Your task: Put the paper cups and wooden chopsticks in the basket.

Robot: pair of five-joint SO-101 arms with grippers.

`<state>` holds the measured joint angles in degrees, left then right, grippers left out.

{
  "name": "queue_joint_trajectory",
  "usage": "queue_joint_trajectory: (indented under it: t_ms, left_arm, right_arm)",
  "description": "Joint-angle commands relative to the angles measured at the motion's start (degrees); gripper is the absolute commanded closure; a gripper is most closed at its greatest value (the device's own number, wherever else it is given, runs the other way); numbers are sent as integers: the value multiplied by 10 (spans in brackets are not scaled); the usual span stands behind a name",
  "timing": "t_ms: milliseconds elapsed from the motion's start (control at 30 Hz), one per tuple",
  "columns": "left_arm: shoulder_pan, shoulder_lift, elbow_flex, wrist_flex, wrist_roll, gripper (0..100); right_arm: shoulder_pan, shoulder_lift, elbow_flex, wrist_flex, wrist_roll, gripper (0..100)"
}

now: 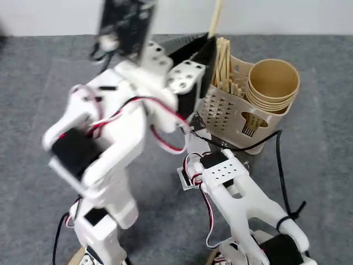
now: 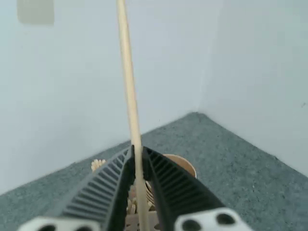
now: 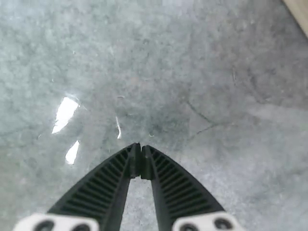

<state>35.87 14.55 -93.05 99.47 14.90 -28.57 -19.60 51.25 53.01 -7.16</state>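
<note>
- Left claw [image 2: 137, 153]: you are pinching one wooden chopstick [image 2: 126, 72] between its pressed-in jaws. The stick is rising well beyond the tips and also running back down between the jaws.
- Position: the held chopstick is up high in front of the basket [image 1: 220, 110], not over the bundle of chopsticks [image 1: 223, 61] standing in it.
- Handling (judgement): the stick is probably light, stiff and smooth, so it is liable to be swivelling in a narrow pinch. A hold nearer its middle would likely be keeping it steadier.
- Basket contents: the bundle is standing upright on the side nearer the left claw. A stack of paper cups [image 1: 273, 83], mouths up, is sitting on the far side.
- Cups (judgement): being thin and light, they are likely to be crushing under a hard squeeze, so the rim is the sensible place to be gripping.
- Right claw [image 3: 139, 150]: its jaws are pressing together on nothing, and it is hovering low over the grey table [image 3: 207, 72].
- Progress (judgement): with the stick not above the basket, you are probably not yet at the drop.
</note>
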Motion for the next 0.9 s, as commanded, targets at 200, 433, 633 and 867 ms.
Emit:
queue_joint_trajectory:
  t_ms: [200, 433, 633, 867]
  left_arm:
    - [3, -89, -15, 14, -32, 991]
    - [2, -206, 163, 12, -33, 991]
    - [3, -336, 314, 0, -34, 991]
    - [4, -436, 497, -60, -44, 991]
  right_arm:
    - [-1, -22, -3, -7, -3, 990]
    - [-1, -22, -3, -7, -3, 990]
    - [-1, -22, -3, -7, -3, 990]
    - [-1, -22, -2, -8, -3, 990]
